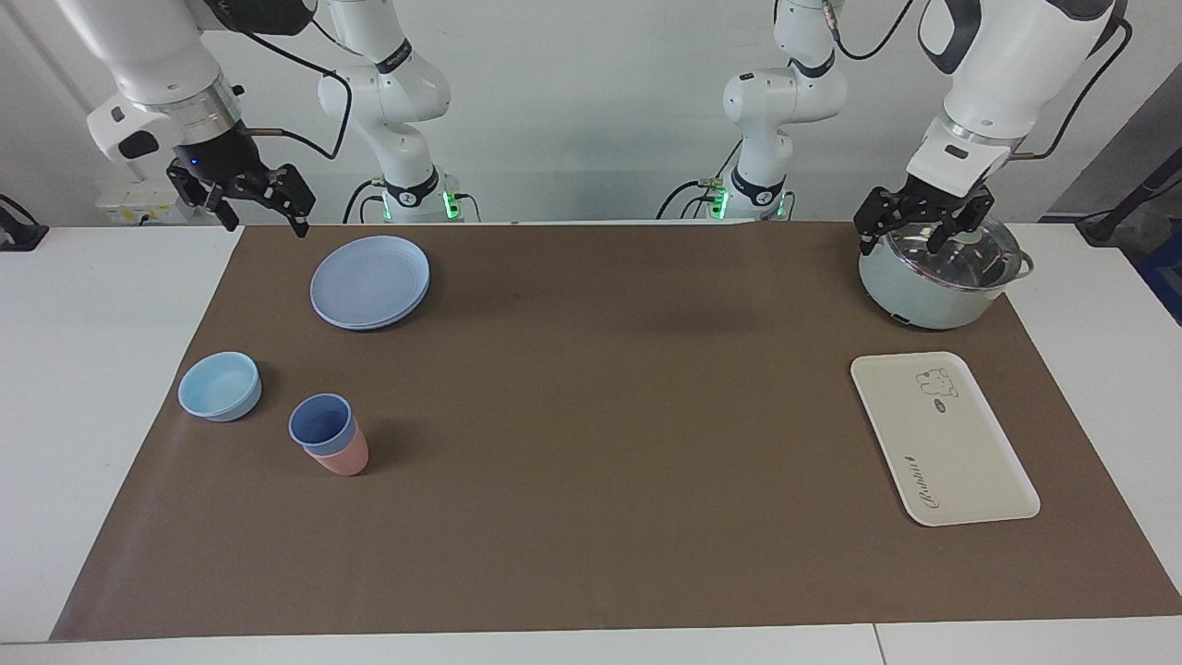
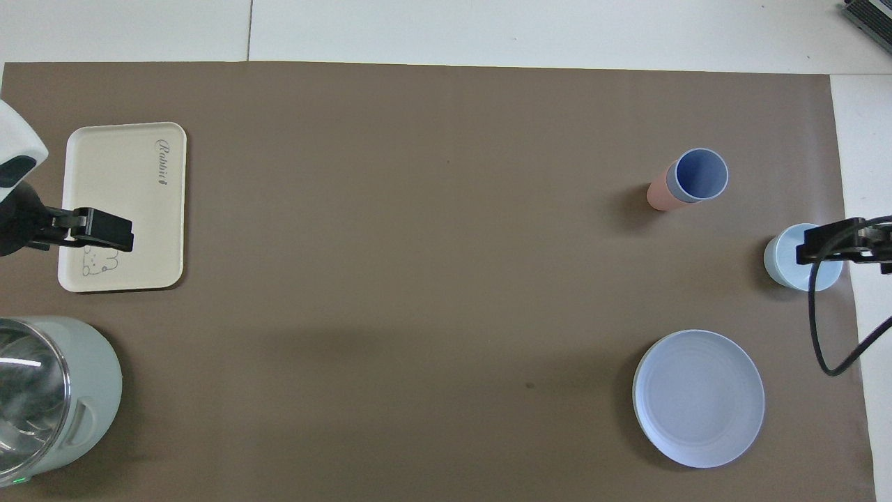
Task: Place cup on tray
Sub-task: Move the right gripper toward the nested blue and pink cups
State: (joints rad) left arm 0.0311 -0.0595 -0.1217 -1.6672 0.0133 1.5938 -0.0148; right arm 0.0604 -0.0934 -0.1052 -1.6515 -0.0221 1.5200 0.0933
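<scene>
Cup (image 1: 320, 423) untouched; both tools open, empty.

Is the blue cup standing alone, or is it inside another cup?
Inside another: the blue cup sits upright, nested in the pink cup, whose base shows below it. Its inside looks empty.

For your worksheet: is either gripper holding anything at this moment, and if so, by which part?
Nothing is held. The left gripper hangs open over the table; the right gripper hangs open, apart from the cup.
</scene>
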